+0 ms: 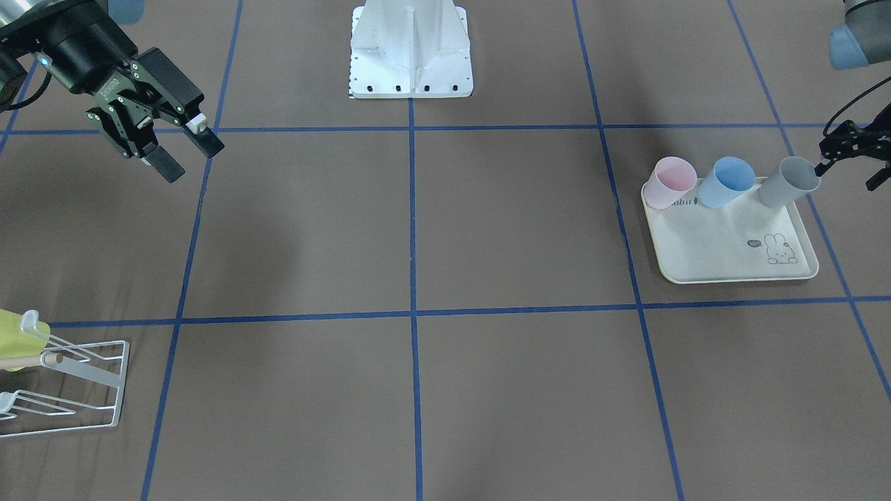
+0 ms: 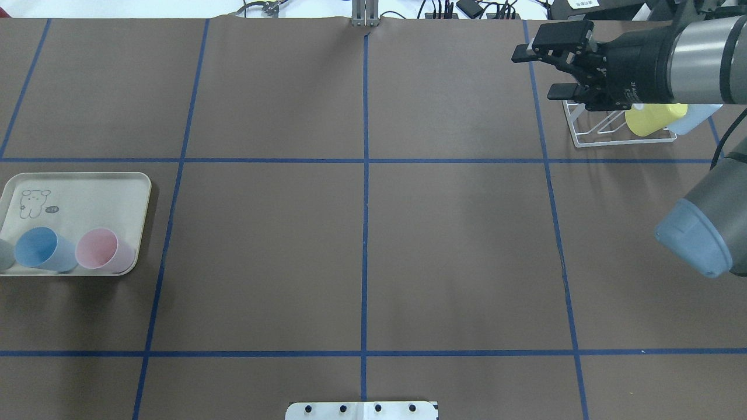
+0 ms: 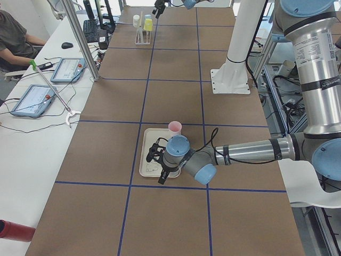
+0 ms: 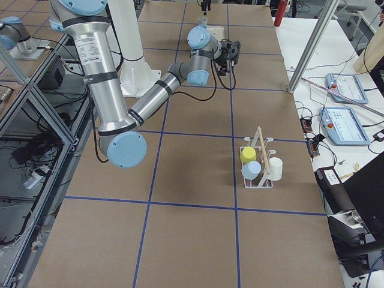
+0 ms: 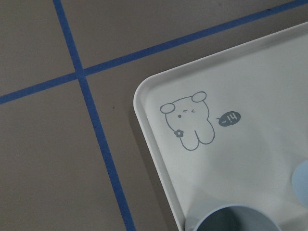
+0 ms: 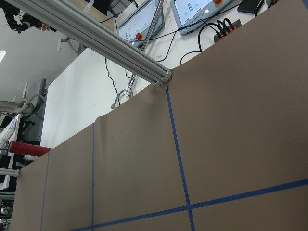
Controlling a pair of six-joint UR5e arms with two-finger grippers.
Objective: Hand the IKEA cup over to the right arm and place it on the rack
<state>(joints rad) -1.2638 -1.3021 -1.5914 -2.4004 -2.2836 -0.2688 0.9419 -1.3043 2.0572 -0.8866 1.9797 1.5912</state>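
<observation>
A brown desk [image 1: 515, 229] gridded with blue tape carries everything. The left arm [image 3: 250, 151] reaches low over a cream rabbit-print tray [image 1: 724, 250], while the right arm [image 4: 150, 96] waits raised near the white wire rack [image 1: 104, 376], which already holds a yellow cup [image 2: 650, 119]. On the tray a pink cup [image 1: 669, 182], a blue cup [image 1: 727, 182] and a grey cup [image 1: 786, 182] stand in a row. The step in hand looks like the first pickup: the left gripper [image 1: 848, 177] has its fingers spread, one tip at the grey cup's rim, nothing gripped. Next it would likely need to close on that wall and lift. The right gripper [image 1: 191, 158] hangs wide apart and empty.
</observation>
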